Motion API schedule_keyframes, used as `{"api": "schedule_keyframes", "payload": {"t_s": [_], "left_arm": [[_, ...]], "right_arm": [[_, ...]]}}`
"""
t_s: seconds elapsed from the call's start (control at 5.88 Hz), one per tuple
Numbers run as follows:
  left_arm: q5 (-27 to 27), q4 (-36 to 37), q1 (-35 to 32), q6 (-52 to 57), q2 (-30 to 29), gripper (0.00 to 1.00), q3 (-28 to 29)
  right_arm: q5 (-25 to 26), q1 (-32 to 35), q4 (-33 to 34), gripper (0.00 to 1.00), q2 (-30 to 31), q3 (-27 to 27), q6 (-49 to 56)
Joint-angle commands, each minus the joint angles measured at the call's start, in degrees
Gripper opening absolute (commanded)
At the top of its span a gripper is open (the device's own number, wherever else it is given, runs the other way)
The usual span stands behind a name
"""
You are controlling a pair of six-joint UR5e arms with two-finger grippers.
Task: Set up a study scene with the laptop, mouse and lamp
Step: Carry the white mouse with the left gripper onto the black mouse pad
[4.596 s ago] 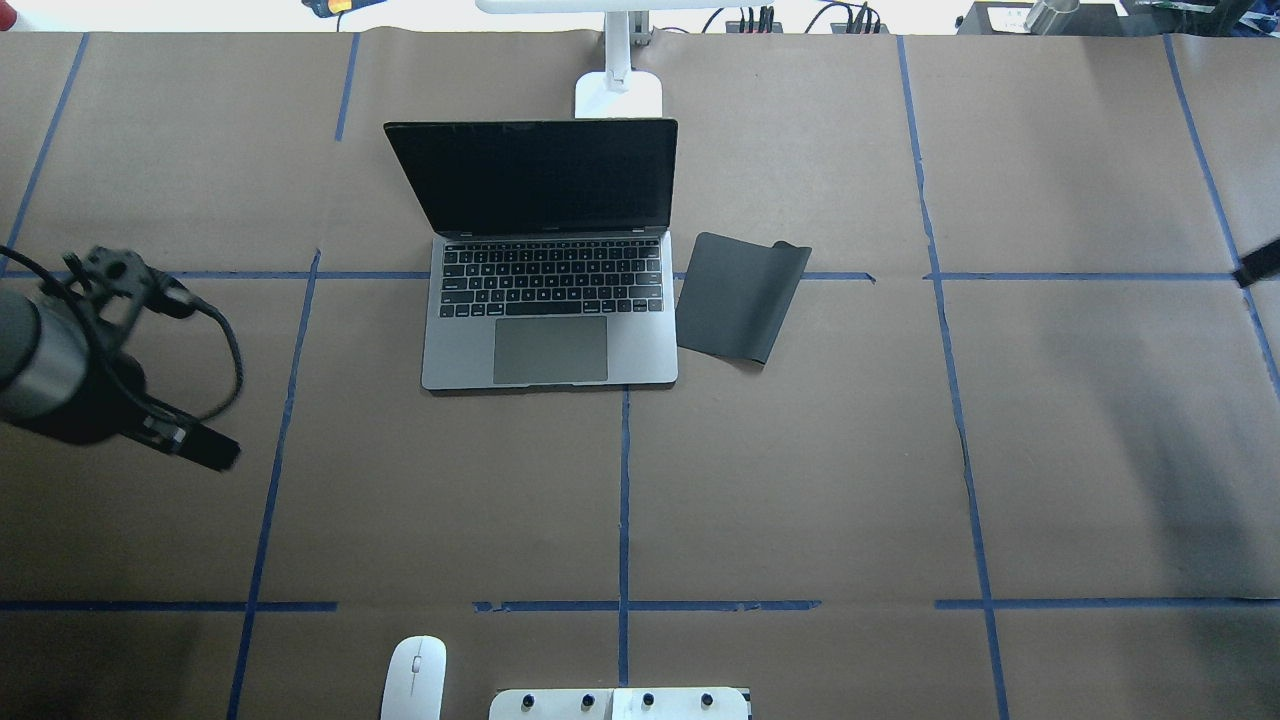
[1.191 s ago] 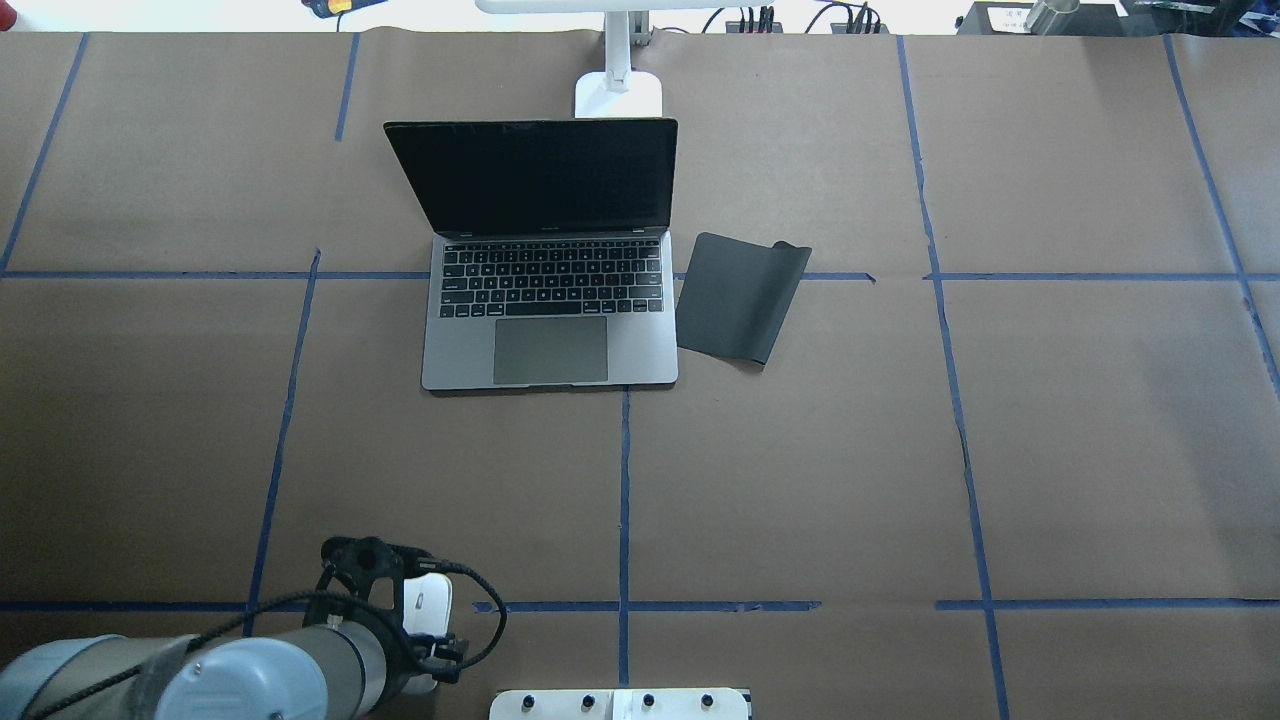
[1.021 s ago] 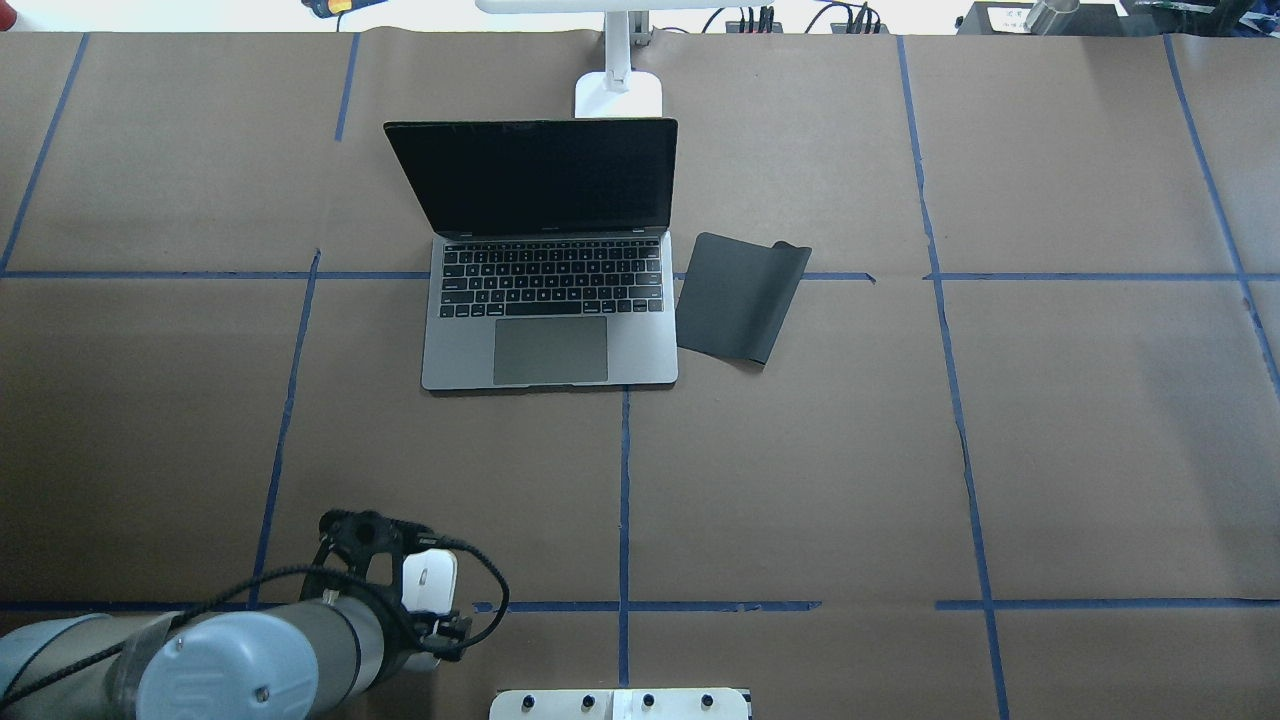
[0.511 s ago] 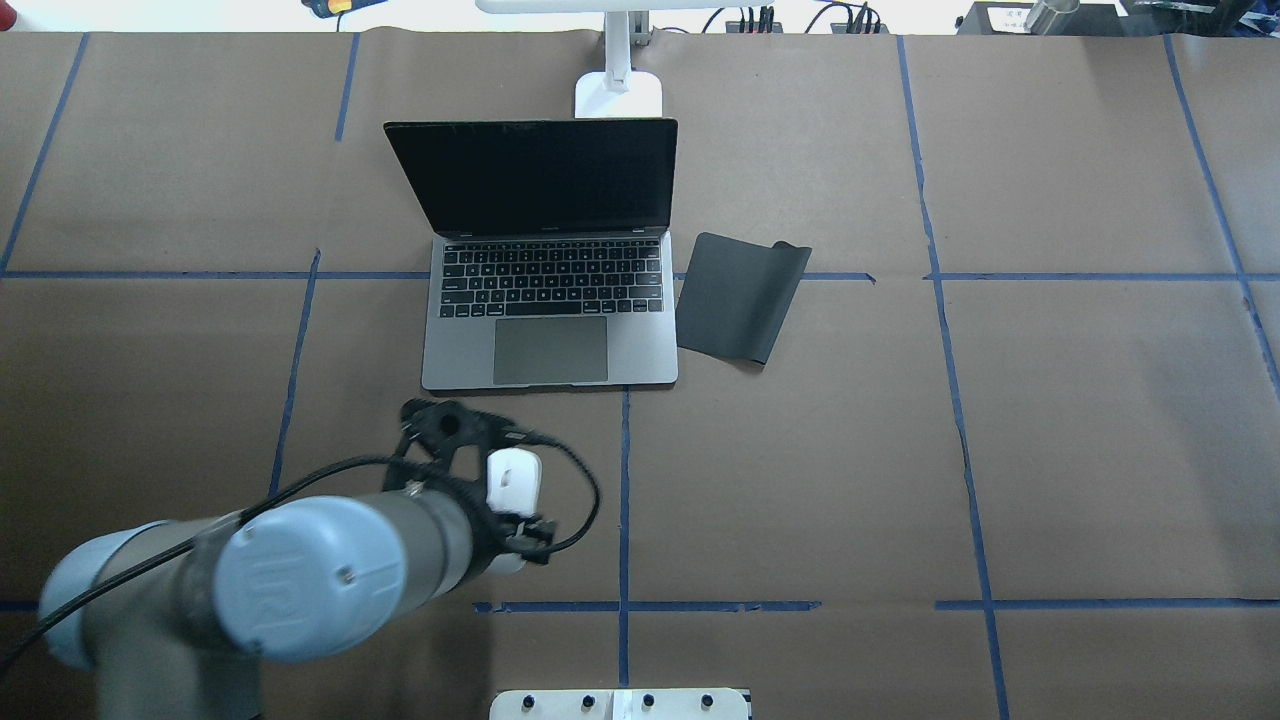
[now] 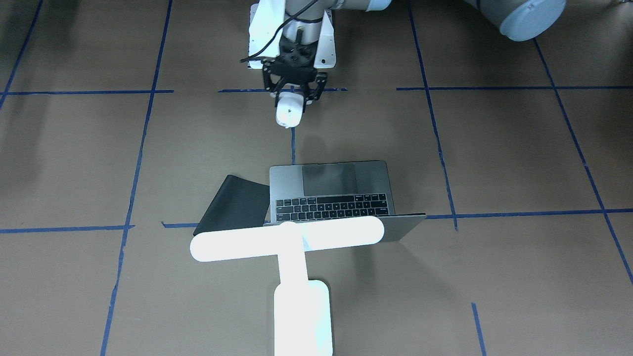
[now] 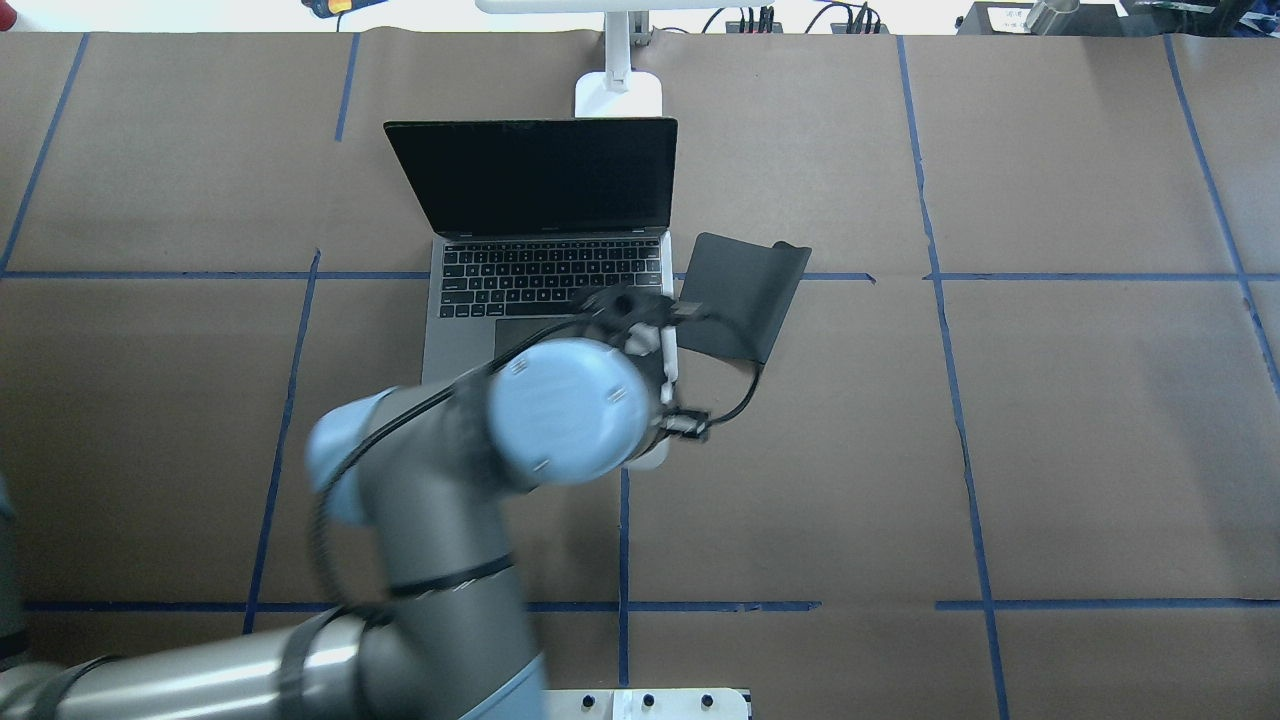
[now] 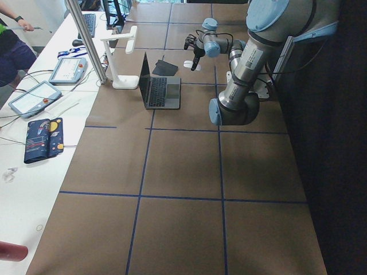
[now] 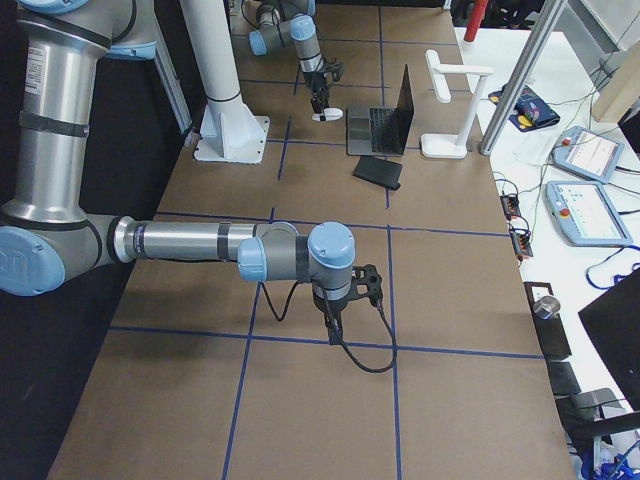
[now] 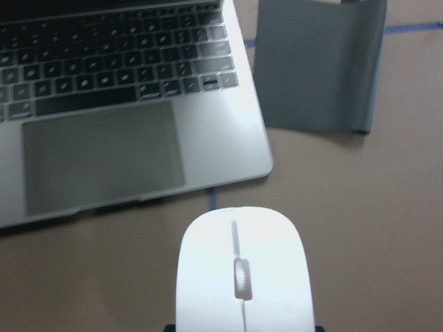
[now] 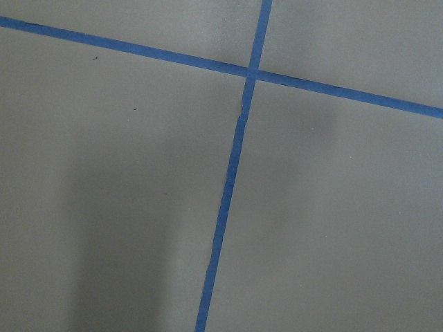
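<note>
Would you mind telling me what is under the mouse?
Bare brown table and blue tape; the left hand holds the mouse aloft, short of the black mat. Its underside is hidden.

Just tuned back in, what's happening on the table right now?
The left hand is shut on the white mouse, holding it just in front of the open laptop, apparently clear of the table. Nothing lies on the black mat beside the laptop, so the mouse is not yet placed. The lamp stands behind the laptop. The right hand hangs over the table far from all this; it is open.
</note>
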State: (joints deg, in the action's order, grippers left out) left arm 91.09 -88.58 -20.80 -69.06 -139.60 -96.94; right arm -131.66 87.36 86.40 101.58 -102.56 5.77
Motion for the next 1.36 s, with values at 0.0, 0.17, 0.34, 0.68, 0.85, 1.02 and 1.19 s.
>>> {"api": "schedule_keyframes", "payload": {"t_s": [0.0, 0.17, 0.34, 0.68, 0.85, 1.02, 1.19], "left_arm": [[5.55, -3.50, -4.67, 0.24, -16.50, 0.24, 24.38], [5.76, -10.84, -5.74, 0.16, -23.89, 0.26, 39.22], [5.85, -13.00, -6.96, 0.24, -29.53, 0.25, 49.99], [5.94, -22.56, -7.59, 0.86, -30.90, 0.25, 60.77], [5.94, -22.69, -7.50, 0.86, -31.00, 0.30, 61.34], [6.03, -22.69, -7.16, 0.86, -31.17, 0.45, 61.70], [6.20, -22.60, -6.72, 1.03, -31.43, 0.58, 61.70]], "right_arm": [[0.00, 0.00, -0.01, 1.00, -0.06, 0.00, -0.32], [0.00, 0.00, -0.01, 1.00, -0.06, 0.00, -0.84], [-0.17, 0.00, -0.01, 1.00, -0.06, -0.18, -0.85], [-0.26, 0.00, 0.08, 1.00, -0.06, -0.35, -0.85], [-0.26, 0.00, 0.17, 1.00, -0.06, -0.35, -0.85], [-0.26, -0.09, 0.17, 1.00, -0.06, -0.35, -0.85], [-0.26, 0.00, 0.17, 1.00, -0.06, -0.35, -0.85]]}}
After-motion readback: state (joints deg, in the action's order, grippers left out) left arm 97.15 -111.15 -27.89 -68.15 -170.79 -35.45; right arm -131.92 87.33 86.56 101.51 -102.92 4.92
